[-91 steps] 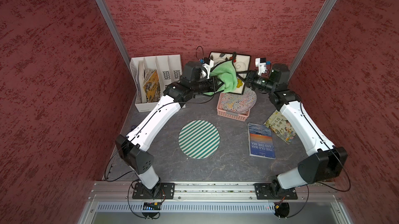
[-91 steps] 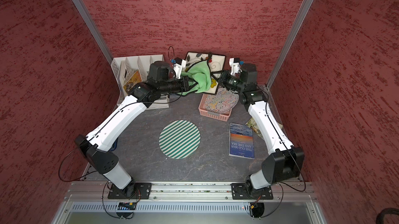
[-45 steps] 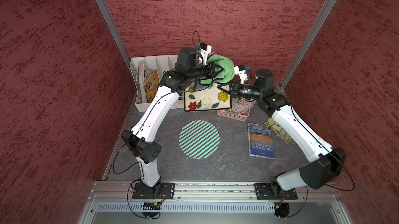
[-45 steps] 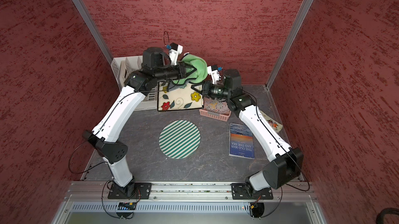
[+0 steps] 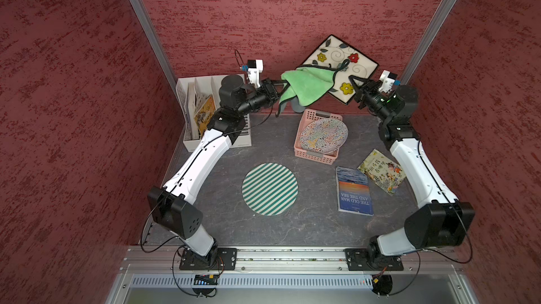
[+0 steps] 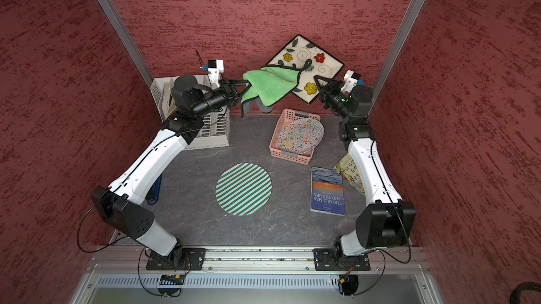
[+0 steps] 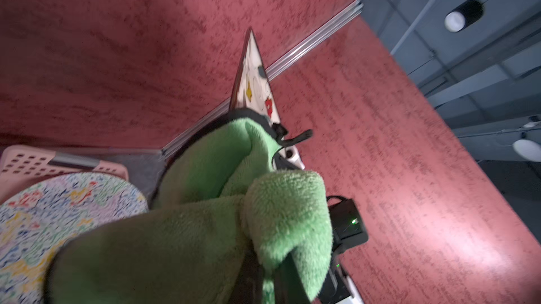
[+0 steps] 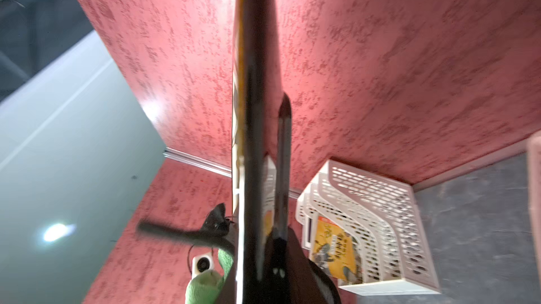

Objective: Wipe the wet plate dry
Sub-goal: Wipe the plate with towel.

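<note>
The cloth point(image 5: 307, 87) is green, the square plate point(image 5: 336, 53) cream with red and yellow flowers, the mat point(image 5: 270, 189) green-and-white striped.

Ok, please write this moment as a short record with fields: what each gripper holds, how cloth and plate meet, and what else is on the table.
left gripper: shut on green fluffy cloth
right gripper: shut on edge of square cream plate with painted flowers, held tilted in the air
contact: cloth lies against the plate's painted face, covering part
pink plastic basket: holds round multicoloured plate
table: round green-and-white striped mat, blue book, white file rack
</note>
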Tool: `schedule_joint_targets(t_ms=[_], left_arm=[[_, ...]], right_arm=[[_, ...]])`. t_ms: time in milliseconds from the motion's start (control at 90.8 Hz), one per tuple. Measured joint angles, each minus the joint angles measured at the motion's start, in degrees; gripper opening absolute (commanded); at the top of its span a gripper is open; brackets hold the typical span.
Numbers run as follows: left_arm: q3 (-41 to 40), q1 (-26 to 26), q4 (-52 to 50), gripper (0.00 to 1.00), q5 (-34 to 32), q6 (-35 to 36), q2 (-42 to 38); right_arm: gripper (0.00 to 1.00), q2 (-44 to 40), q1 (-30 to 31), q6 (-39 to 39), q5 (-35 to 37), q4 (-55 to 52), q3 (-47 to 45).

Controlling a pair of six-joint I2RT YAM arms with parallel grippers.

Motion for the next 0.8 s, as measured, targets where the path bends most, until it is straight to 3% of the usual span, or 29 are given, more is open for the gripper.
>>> schedule_joint_targets(t_ms=[187,474,661,804], left_arm=[[0.7,0.7,12.0,0.0,-1.7,-11.2,0.5],[5.5,0.8,20.0,0.0,-2.3,-19.4,4.8],[8.2,1.3,22.8,0.0,-3.5,-23.3,7.9],[17.4,1.3,23.3,0.0,-4.0,-25.3,13.1]], right_arm=[[0.0,0.0,1.9,9.5,-2.6,13.6,-4.1],[0.0,3.7,5.1,19.4,-2.8,30.0,-5.4],[0.0,6.0,8.9,21.5,-2.9,31.2,-4.0],[0.0,6.7,10.8,20.4,-4.0,28.7,0.3]])
